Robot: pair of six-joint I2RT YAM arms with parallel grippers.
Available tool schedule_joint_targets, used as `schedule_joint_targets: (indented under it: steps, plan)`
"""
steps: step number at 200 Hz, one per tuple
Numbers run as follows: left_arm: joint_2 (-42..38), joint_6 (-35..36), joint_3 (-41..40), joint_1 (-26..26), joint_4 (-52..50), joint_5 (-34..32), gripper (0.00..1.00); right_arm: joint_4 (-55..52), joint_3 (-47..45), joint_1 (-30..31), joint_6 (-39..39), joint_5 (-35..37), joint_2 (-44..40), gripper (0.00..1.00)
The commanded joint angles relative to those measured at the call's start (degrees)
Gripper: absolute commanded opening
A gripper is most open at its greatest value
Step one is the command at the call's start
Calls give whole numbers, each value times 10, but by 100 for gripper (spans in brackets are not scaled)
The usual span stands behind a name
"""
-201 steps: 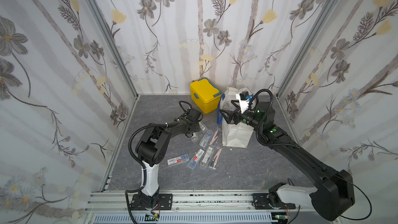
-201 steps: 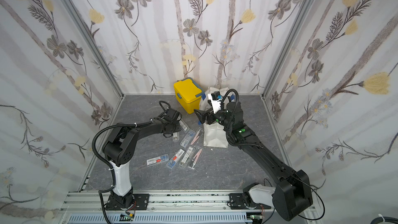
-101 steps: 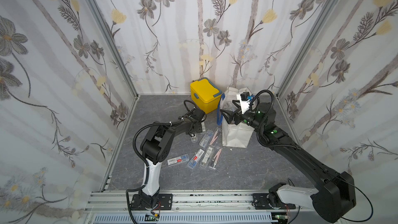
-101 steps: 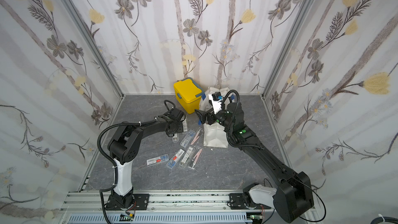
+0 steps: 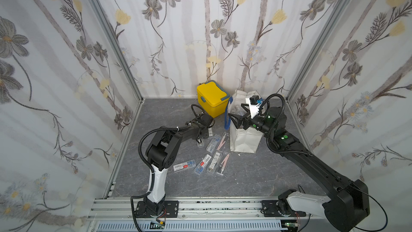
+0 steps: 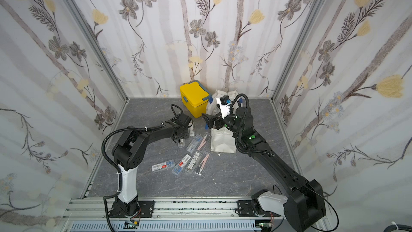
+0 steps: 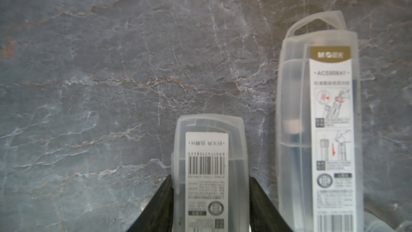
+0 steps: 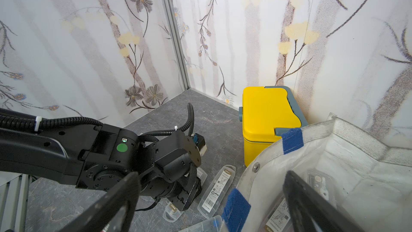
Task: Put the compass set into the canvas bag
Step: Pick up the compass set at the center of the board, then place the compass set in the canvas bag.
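A compass set [image 7: 209,170], a clear plastic case with a barcode label, lies flat on the grey floor, and my left gripper [image 7: 210,197] is shut on its two long sides. In both top views that gripper [image 5: 202,138] [image 6: 181,140] sits low over the floor, left of the canvas bag [image 5: 244,139] [image 6: 223,141]. The off-white bag stands upright with blue straps. My right gripper [image 8: 211,208] [image 5: 237,113] is open and hovers above the bag. Cases [image 8: 321,184] lie inside the bag.
A yellow lidded box [image 5: 213,99] [image 8: 267,119] stands at the back wall beside the bag. Another clear case [image 7: 318,130] lies right beside the held one. Several more cases [image 5: 215,161] lie on the floor nearer the front. Patterned walls enclose three sides.
My left gripper's jaws have stayed closed on the case, and the left arm sank slightly. The right arm has stayed still.
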Motion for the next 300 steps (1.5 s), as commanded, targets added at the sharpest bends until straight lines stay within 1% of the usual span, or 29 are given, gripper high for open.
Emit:
schedule_joint_targets:
  steps: [1, 29, 38, 53, 62, 68, 101, 119, 149, 185, 195, 218, 240, 263, 271, 285, 300]
  plan:
    - [7, -12, -9, 1, -69, 20, 45, 28, 0, 0, -1, -4, -4, 99]
    - [-15, -12, -17, 1, -51, 18, 44, 27, 3, -1, 6, -3, 4, 99]
    - [-27, -11, -21, 1, -41, 18, 44, 27, 6, -2, 20, 4, 10, 100]
    - [-48, -12, -22, 1, -29, 16, 44, 20, 12, -1, 22, -3, 20, 100]
    - [-63, -11, -22, 1, -20, 15, 44, 23, 12, -1, 16, -18, 21, 99]
    - [-71, -12, -38, 2, -15, 13, 44, 28, 9, 0, 12, -21, 21, 99]
    - [-130, -11, -54, 2, 19, 10, 43, 25, 9, 12, -6, 3, 16, 99]
    - [-163, -11, -61, 2, 40, 16, 43, 23, 12, 19, -10, -3, 15, 100]
    - [-211, -14, -65, 4, 74, 25, 43, 10, 21, 39, -13, -5, 27, 100]
    - [-276, -22, -86, 10, 150, 44, 43, 17, 31, 80, -2, 7, 49, 100]
    - [-294, -24, -92, 12, 172, 48, 43, 14, 40, 96, 1, 14, 58, 98]
    - [-329, -28, -105, 18, 211, 57, 43, 13, 60, 124, 33, 25, 91, 88]
    - [-354, -35, -114, 28, 233, 75, 43, 48, 52, 148, 73, 43, 112, 83]
    - [-383, -47, -136, 37, 266, 93, 43, 65, 53, 173, 88, 60, 135, 77]
    - [-391, -51, -143, 40, 277, 99, 44, 61, 59, 180, 90, 67, 145, 73]
    - [-400, -52, -149, 42, 285, 108, 44, 63, 67, 185, 103, 66, 160, 72]
    - [-406, -52, -154, 41, 291, 118, 44, 72, 75, 185, 127, 68, 178, 66]
